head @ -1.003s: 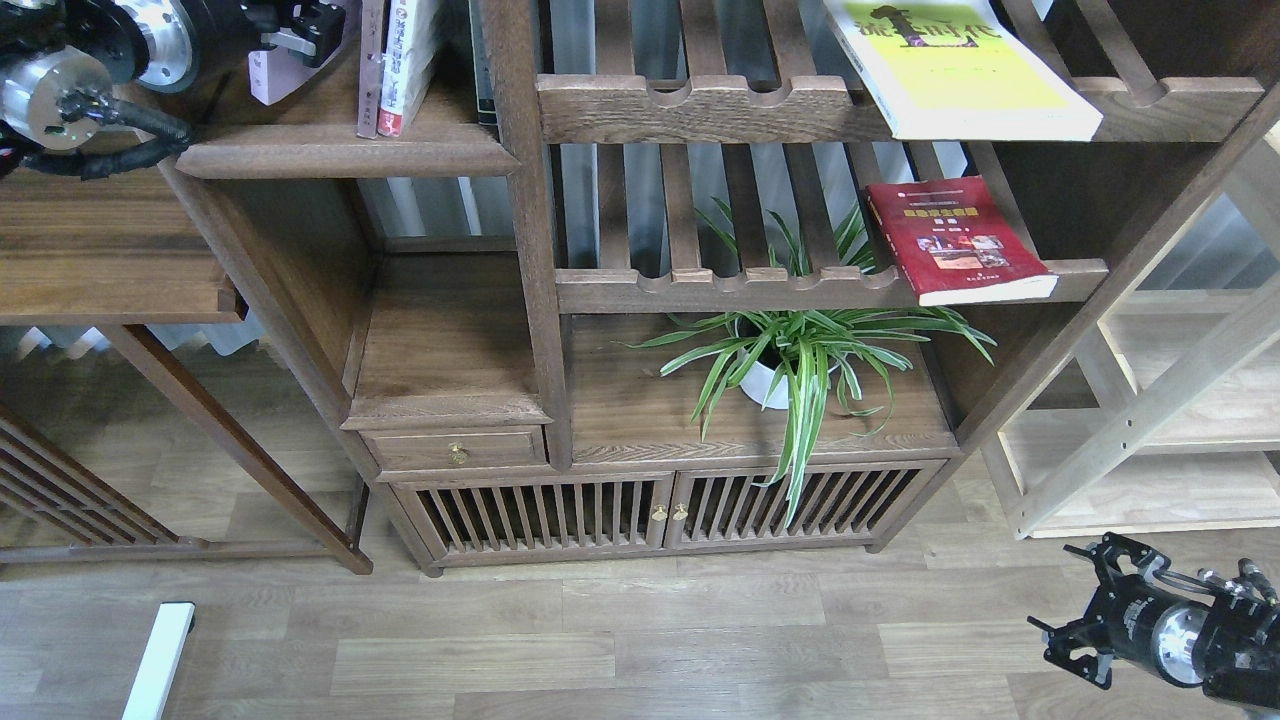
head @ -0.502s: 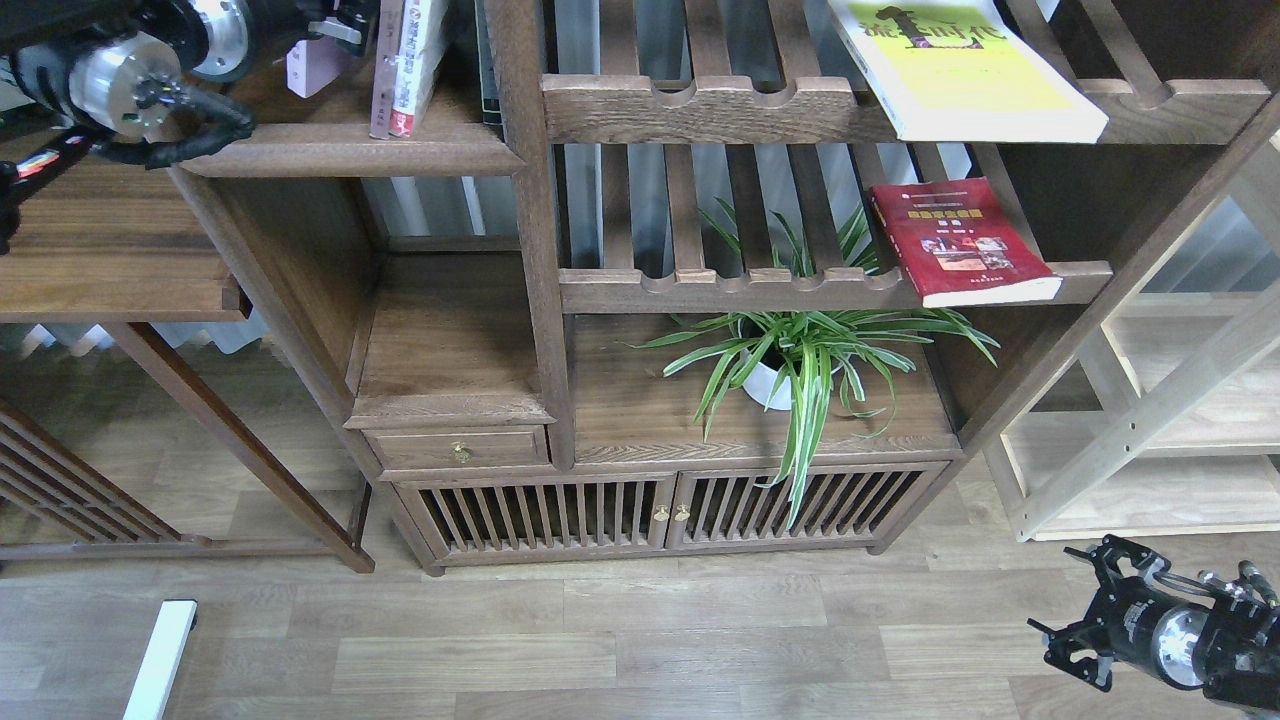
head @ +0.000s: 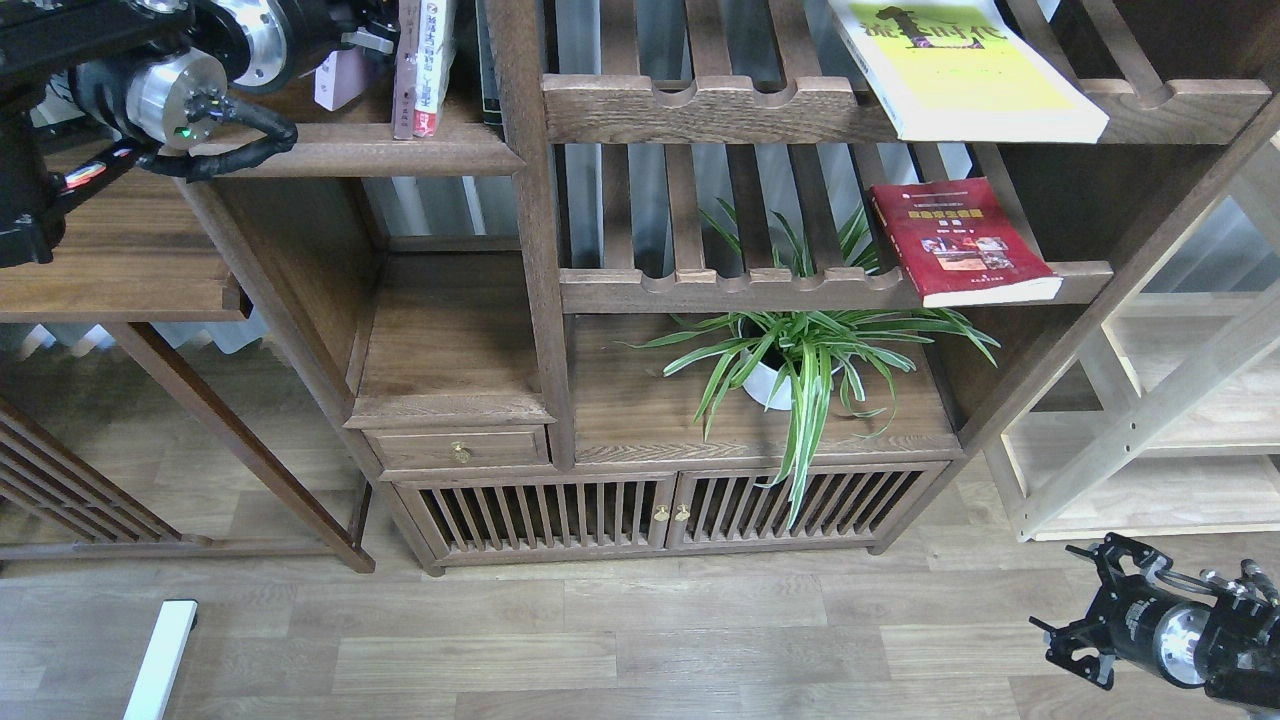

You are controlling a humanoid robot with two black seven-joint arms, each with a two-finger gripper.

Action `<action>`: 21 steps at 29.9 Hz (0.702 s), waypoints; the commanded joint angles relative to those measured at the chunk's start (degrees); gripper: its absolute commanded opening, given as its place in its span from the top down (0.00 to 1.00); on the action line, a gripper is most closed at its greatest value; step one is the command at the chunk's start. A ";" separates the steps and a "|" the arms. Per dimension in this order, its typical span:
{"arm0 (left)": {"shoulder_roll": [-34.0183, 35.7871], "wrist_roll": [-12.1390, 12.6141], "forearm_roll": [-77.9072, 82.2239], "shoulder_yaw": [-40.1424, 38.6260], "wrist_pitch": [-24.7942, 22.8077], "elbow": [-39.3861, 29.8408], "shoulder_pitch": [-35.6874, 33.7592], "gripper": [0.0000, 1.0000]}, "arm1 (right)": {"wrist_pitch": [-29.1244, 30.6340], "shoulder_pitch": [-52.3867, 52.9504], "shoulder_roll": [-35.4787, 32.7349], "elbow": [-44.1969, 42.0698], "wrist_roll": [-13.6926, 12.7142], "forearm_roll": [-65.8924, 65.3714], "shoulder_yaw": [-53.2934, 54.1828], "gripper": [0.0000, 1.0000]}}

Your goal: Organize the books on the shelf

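The shelf [head: 350, 150] is a dark brown board with a thick rounded lip at the upper left. A few thin upright spines [head: 425, 70] stand on it. My left gripper [head: 362, 38] is at the top edge above the shelf, shut on the pale lavender book [head: 340, 78], which it holds upright just left of the spines. The yellow-green book [head: 965, 75] lies flat on the upper slatted rack. The red book [head: 960, 240] lies flat on the lower slatted rack. My right gripper [head: 1082, 615] hangs low at the bottom right, open and empty.
A spider plant in a white pot [head: 775, 385] stands on the cabinet top under the racks. A small drawer [head: 458, 450] and slatted doors sit below. Pale wood shelving [head: 1150, 420] is at the right, a brown side table [head: 110, 250] at the left, and a white bar [head: 160, 660] on the floor.
My left arm has moved right along the shelf, carrying the lavender book closer to the upright spines. The right arm and the other two books have not moved.
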 commanded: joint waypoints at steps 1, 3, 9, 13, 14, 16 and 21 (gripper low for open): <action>0.16 -0.08 0.01 0.19 0.02 -0.10 0.00 1.00 | 0.00 -0.08 0.00 0.00 0.00 0.00 -0.01 0.07; 0.52 -0.09 0.01 0.28 -0.25 -0.45 0.09 1.00 | 0.00 -0.08 0.00 0.00 0.00 0.00 -0.01 0.07; 1.30 0.00 0.10 0.63 -0.60 -1.77 0.27 0.84 | 0.00 0.00 0.00 0.00 0.00 0.00 -0.01 0.07; 3.15 -0.08 0.01 0.63 -1.30 -3.79 0.27 0.56 | 0.00 -0.08 0.00 0.00 0.00 0.00 -0.01 0.07; 3.59 -0.09 0.01 0.63 -1.56 -4.14 0.27 0.50 | 0.00 -0.08 0.00 0.00 0.00 0.00 -0.01 0.07; 4.21 -0.17 0.10 0.54 -2.00 -4.23 0.27 0.41 | 0.00 -0.08 0.00 0.00 0.00 0.00 -0.01 0.07; 5.79 -0.26 0.01 0.54 -2.79 -4.41 0.36 0.31 | 0.00 -0.08 0.00 -0.09 0.00 0.00 -0.01 0.07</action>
